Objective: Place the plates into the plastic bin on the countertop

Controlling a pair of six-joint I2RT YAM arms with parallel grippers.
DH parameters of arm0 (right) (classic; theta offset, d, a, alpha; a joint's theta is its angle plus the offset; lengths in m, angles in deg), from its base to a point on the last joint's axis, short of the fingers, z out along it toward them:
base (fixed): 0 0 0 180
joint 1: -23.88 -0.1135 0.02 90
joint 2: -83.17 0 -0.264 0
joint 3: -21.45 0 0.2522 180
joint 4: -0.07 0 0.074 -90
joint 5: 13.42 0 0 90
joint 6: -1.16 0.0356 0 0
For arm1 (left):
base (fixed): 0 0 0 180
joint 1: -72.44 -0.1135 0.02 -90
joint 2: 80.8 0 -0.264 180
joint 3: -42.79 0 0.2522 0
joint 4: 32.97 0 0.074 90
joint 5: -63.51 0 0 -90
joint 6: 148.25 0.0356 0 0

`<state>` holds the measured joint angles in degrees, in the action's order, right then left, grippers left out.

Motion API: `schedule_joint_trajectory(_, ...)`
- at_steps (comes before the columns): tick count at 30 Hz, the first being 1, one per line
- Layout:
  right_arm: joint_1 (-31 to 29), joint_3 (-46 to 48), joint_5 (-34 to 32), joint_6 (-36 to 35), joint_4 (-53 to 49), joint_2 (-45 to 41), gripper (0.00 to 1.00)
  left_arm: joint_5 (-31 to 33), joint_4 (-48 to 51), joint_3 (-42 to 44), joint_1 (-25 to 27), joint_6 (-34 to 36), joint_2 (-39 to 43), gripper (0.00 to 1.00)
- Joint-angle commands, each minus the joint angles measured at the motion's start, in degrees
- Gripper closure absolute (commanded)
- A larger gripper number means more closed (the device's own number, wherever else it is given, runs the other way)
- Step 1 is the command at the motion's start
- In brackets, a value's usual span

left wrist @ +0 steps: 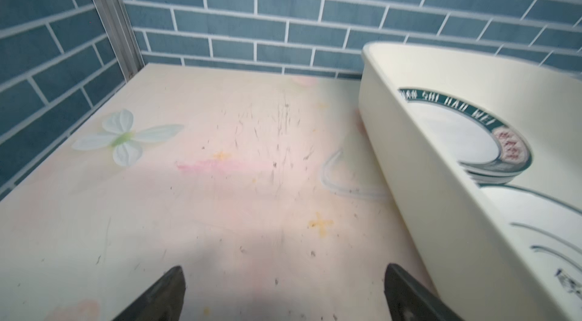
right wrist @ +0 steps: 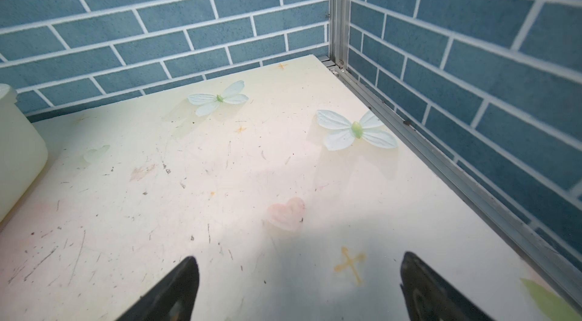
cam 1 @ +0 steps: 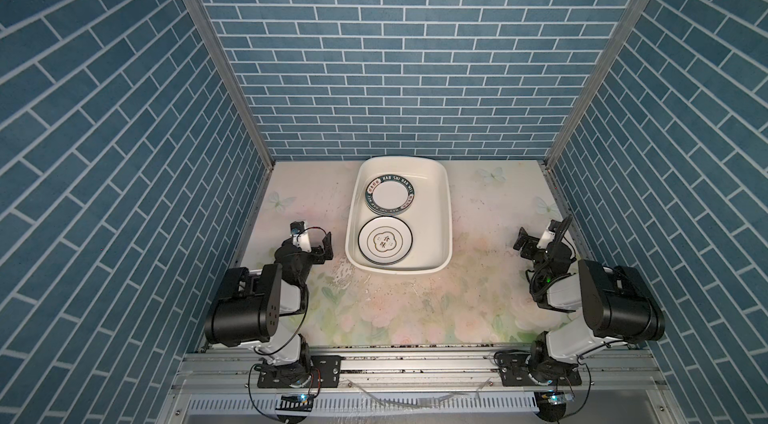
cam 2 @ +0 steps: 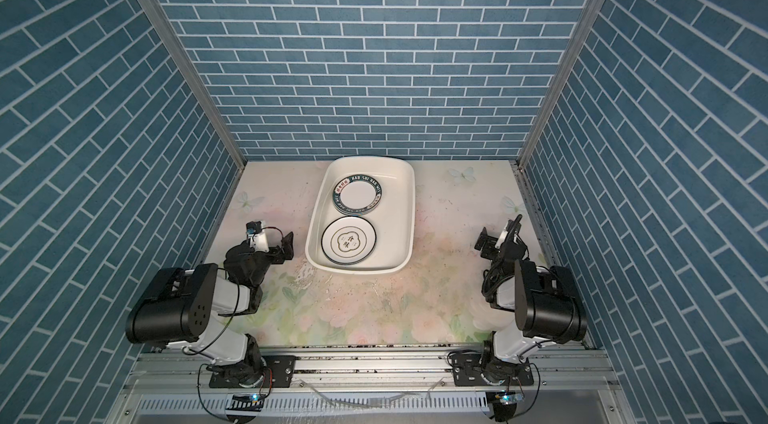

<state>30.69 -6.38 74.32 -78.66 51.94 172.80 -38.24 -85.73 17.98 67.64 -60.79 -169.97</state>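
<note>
Now, your round white plates all lie inside the large glossy white plastic bin [cam 1: 445, 230], none on the bench. A plate with a dark green lettered rim [cam 1: 390, 195] tops a small stack at the bin's far end; the left wrist view shows more rims under it [left wrist: 491, 174]. A white plate with black rings and a dark centre emblem [cam 1: 385, 242] lies flat at the near end, just beside that stack. The bin stands at the back middle of the pale bench printed with pink flowers and butterflies [cam 1: 415, 305], close to the blue brick-pattern wall [cam 1: 395, 68]. Your left tool [cam 1: 326, 249] hangs just left of the bin, spread wide and empty. Your right tool [cam 1: 523, 244] hangs well apart to the right, likewise spread and empty.
</note>
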Motion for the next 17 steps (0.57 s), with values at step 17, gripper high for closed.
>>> schedule_joint_trajectory(17, -0.22, -5.15, 6.70, -3.95, -9.45, -1.31, 0.01, 6.21, 11.42, -8.39, 1.81, 3.40, 1.45, 0.00)
